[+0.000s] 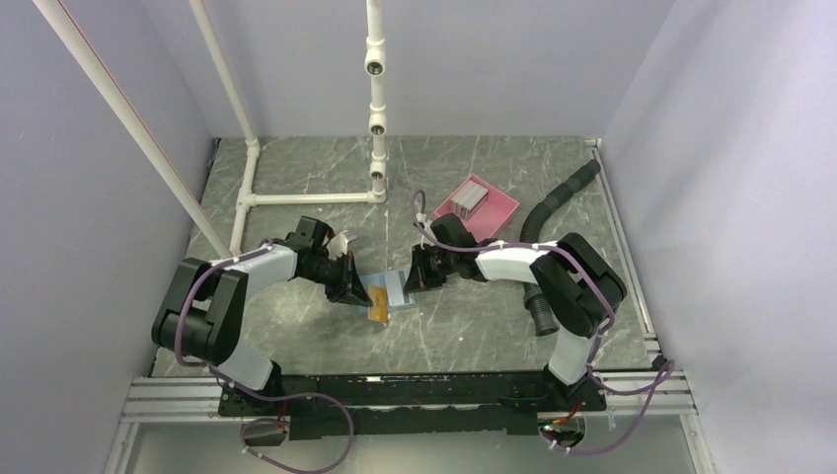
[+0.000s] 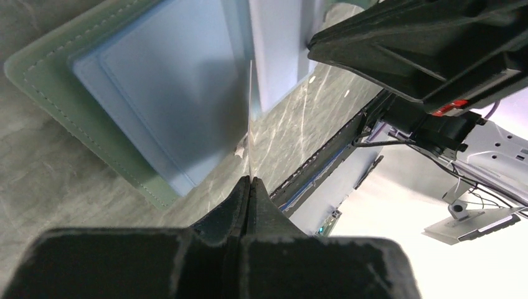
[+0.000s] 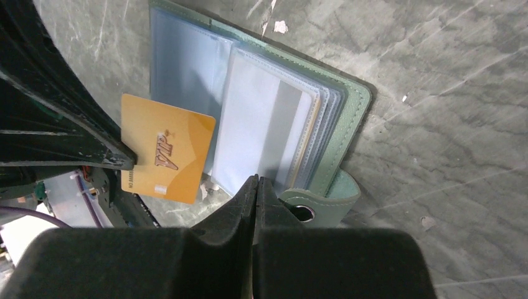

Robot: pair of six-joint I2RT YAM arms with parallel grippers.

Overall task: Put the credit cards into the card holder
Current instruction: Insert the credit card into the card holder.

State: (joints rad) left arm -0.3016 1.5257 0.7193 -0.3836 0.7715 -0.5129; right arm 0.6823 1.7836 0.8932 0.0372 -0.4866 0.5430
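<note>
the card holder (image 1: 397,287) lies open on the grey marbled table (image 1: 474,331), between the two arms. its dull green cover is underneath and its light blue inside faces up. a stack of clear sleeves (image 3: 187,62) fans across it, and its snap tab (image 3: 325,200) sticks out flat at one edge.

the left jaws are closed on a tan-orange card (image 3: 167,148), pinching it by one long edge. the card hangs at the near-left side of the holder, one corner overlapping the edge of a clear sleeve. from the left wrist it shows only as a thin line rising from the fingertips.

the right jaws are pressed together, tips meeting at the lower edge of the top sleeve, just beside the snap tab. whether a sleeve is caught between them cannot be told. a pale card with a grey stripe (image 3: 287,128) shows through that top sleeve.

a few grey cards (image 1: 472,197) sit stacked in the pink tray (image 1: 501,210), farther back and to the right, well apart from the holder. a black hose (image 1: 555,200) lies beside the tray.
</note>
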